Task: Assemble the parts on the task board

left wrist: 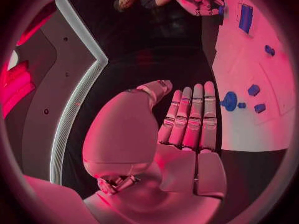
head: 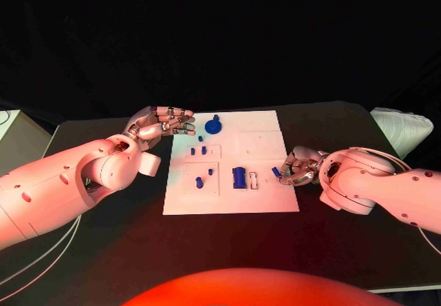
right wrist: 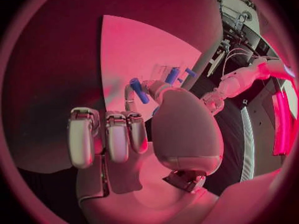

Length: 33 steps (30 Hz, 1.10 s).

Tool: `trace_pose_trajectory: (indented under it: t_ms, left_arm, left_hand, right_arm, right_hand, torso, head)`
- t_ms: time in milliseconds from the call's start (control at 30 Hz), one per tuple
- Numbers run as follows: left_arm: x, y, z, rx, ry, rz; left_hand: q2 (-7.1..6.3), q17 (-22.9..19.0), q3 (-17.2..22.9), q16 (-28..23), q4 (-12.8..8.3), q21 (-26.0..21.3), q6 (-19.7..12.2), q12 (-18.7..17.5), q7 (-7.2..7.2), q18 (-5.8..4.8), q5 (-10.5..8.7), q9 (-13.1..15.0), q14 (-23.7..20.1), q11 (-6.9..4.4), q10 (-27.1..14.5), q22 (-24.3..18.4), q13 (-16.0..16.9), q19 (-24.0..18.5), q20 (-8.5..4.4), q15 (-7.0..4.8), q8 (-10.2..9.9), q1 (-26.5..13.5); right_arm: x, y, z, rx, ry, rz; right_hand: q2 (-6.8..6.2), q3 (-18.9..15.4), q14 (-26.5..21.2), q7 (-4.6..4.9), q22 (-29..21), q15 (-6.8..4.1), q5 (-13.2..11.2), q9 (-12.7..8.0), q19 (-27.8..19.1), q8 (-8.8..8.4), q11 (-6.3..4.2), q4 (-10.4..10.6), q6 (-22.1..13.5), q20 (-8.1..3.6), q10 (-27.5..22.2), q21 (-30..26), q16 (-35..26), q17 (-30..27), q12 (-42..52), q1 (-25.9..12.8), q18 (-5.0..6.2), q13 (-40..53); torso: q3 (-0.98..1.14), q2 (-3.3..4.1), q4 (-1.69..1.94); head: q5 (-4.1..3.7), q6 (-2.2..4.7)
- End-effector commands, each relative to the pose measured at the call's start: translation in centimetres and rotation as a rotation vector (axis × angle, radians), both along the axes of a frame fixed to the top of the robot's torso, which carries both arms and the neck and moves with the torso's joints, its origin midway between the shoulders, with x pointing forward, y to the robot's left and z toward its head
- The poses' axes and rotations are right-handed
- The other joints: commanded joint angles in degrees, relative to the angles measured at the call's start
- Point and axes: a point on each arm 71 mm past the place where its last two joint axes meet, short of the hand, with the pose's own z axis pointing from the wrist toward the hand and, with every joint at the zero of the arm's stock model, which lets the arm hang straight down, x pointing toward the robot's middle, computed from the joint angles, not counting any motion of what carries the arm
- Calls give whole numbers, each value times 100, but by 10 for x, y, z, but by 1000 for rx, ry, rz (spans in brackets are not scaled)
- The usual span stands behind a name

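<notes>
The right hand point(head: 299, 171) pinches a small blue peg point(head: 276, 171) over the task board point(head: 266, 197), its long axis slanting up-left, while the left hand point(head: 164, 122) hovers, fingers straight, empty.

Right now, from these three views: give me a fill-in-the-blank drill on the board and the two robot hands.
1. The right robot hand pinches a small ____ peg.
2. The left robot hand holds ____, with its fingers stretched out.
3. The task board is a ____ plate on the black table.
4. The large round blue part lies on the board's edge nearest the ____ robot hand.

Missing words: blue; nothing; white; left
</notes>
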Motion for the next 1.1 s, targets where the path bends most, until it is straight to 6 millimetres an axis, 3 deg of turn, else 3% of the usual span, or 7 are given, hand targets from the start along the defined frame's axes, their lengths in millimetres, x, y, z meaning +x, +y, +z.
trace_pose_trajectory:
  t_ms: [33,567,633,667,1100]
  left_arm:
    - [-1,-2,1,-11,-2,-18]
    - [-1,-3,1,-12,-2,-21]
    - [-1,-3,1,-12,-2,-21]
    - [-1,-3,1,-12,-2,-22]
    - [-1,-3,1,-12,0,-23]
  left_hand:
    - [21,5,-10,-20,40,-17,-26,23,51,13,-23,-7,23,10,-39,-4,7,43,-2,18,-18,-13]
    - [21,5,-10,-20,40,-17,-26,23,51,13,-23,-7,23,10,-39,-4,7,43,-2,18,-18,-13]
    - [21,5,-10,-20,40,-17,-26,23,51,13,-23,-7,23,10,-39,-4,7,43,-2,18,-18,-13]
    - [21,5,-10,-20,40,-17,-26,23,51,13,-23,-7,23,10,-39,-4,7,43,-2,18,-18,-13]
    - [26,21,-10,-35,54,-38,-29,28,52,13,-22,-10,24,11,-45,-20,7,55,-1,20,-18,-15]
  right_arm:
    - [-4,8,-1,76,73,-29]
    - [-3,38,-10,111,118,-2]
    - [-2,39,-12,109,117,-3]
    - [-1,40,-13,107,117,-4]
    - [6,42,-19,74,118,2]
  right_hand:
    - [-5,409,597,4,1339,48,-29,9,529,22,33,-388,37,33,593,-37,23,1507,19,-82,-47,1508]
    - [-11,404,597,-15,1335,37,-213,22,528,49,19,-372,82,29,593,-52,23,1507,19,-379,-44,1508]
    - [-13,396,597,-18,1333,35,-186,24,527,52,17,-367,84,28,593,-59,23,1507,19,-415,-43,1508]
    - [-15,378,597,-25,1332,30,-62,31,527,59,11,-380,87,24,593,-65,23,1507,19,-463,-42,1508]
    - [-27,297,597,-24,1326,29,-124,39,524,72,12,-357,95,21,590,-88,23,1507,14,-599,-38,1505]
  torso:
    - [-3,0,-1]
    - [-2,3,4]
    - [1,4,2]
    - [2,5,2]
    - [1,2,-4]
  head:
    - [-3,-5]
    - [-2,-12]
    - [2,-13]
    - [1,-14]
    - [8,-28]
